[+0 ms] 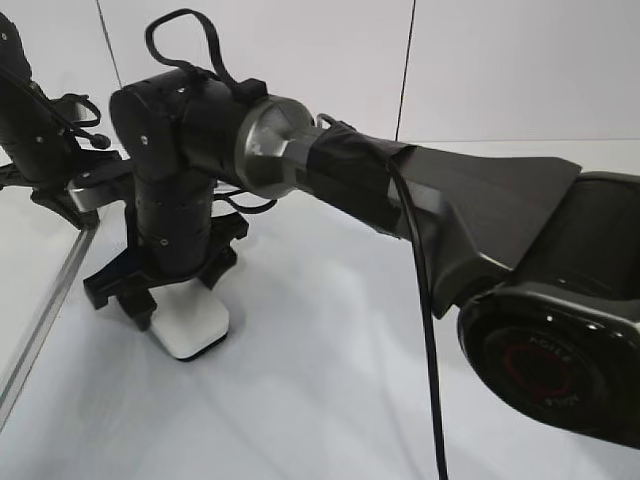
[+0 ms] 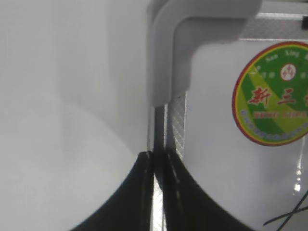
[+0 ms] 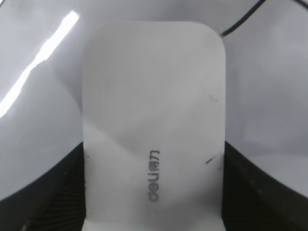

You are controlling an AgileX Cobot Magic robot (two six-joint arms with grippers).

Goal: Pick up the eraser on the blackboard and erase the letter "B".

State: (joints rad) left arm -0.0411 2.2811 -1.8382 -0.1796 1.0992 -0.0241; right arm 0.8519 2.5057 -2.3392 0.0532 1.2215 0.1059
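Left gripper [image 2: 156, 192]: parked at the board's left edge; in its wrist view the 2 dark fingers are pressed together with only a sliver between them, holding nothing.
Green sticker [image 2: 274, 94]: round label on the board near the framed corner, beside the left gripper; not part of the job.
Blackboard [image 1: 330, 400]: glossy white surface with a grey frame [image 2: 168, 53]; the eraser rests on it toward the left of the exterior view.
Eraser [image 3: 154, 120]: flat white block lying on the board, its near end between the right fingers, 1 on each long side.
Right gripper [image 1: 165, 295]: reaching across to the left, down over the eraser; the jaws look closed onto its sides, though contact is hard to confirm.
Letter "B": not visible in any view.
Risk 1: the grip sits near 1 end, so the eraser may pivot or slip when lifted.
Risk 2: with the letter "B" unseen, a sweep could smear the wrong one.
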